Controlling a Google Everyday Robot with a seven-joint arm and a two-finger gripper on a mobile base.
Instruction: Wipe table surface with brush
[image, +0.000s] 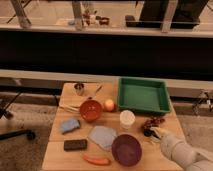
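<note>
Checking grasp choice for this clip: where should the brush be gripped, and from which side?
Hard to tell: the pale part at the view's lower right belongs to the gripper, not to a brush. So does the black part close beside the grape bunch.

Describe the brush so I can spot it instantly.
Find the green tray on the far right of the table surface; the dark grapes lie just in front of it. What sits directly below them is the gripper in the lower right, not the brush. Unlike the grapes, the gripper has small black and pale yellowish parts.
</note>
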